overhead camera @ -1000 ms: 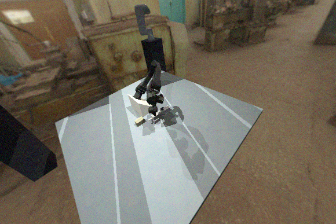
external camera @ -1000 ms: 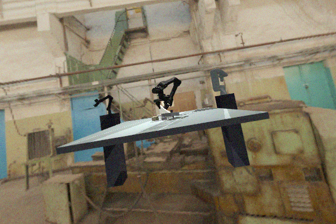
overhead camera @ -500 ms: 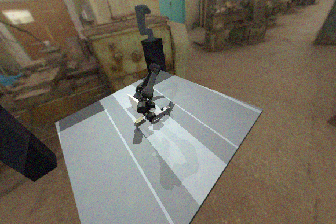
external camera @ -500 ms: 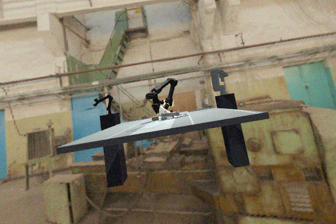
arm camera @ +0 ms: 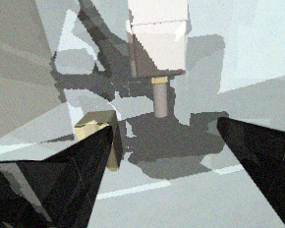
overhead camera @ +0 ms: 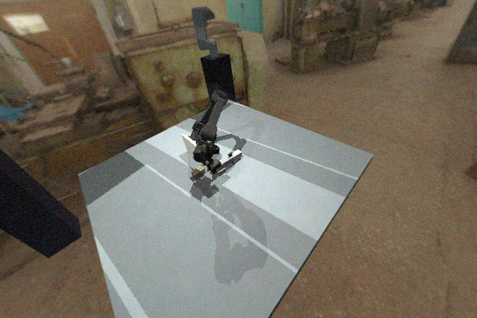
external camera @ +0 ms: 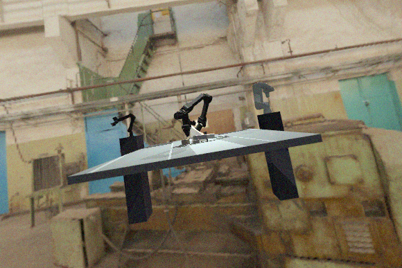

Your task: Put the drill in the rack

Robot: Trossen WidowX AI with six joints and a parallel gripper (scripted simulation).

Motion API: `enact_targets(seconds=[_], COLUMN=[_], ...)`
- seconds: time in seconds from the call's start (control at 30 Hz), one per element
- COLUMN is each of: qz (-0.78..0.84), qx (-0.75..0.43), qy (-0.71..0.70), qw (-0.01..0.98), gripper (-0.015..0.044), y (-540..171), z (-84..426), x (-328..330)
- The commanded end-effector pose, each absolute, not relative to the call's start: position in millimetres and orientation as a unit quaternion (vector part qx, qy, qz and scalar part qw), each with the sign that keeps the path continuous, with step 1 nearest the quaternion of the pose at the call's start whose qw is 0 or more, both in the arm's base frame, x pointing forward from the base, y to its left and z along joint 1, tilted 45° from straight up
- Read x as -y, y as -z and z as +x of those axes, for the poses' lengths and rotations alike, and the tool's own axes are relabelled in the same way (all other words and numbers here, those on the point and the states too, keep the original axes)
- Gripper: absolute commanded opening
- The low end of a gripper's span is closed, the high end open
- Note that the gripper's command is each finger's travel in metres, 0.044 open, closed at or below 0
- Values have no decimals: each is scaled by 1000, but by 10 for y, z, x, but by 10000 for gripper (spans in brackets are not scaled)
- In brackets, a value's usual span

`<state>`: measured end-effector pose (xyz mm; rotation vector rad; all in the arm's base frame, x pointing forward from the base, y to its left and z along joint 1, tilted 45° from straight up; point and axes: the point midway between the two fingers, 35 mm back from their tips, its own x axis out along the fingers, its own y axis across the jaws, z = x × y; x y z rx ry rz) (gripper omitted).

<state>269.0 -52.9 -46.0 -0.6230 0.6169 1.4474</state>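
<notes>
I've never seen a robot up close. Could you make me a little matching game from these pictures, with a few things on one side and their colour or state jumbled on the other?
Things:
1. drill
2. key
3. fingers
4. door

Descriptions:
A. teal, far behind the table
B. black, spread wide, nothing between them
C. pale body with a grey cylinder sticking out
D. small tan block next to one finger

Pairs: 1-C, 2-D, 3-B, 4-A
</notes>
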Motion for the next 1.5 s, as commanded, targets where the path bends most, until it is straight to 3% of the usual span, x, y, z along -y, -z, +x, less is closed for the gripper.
enact_targets(seconds=[0.0,1.07,1.47], qz=[-276,-275,-278], qx=[-274,-273,-273], qy=[-642,-642,-641], qw=[661,662,661], gripper=[440,440,125], y=[491,730,715], z=[2688,2698,2708], x=[489,68,103])
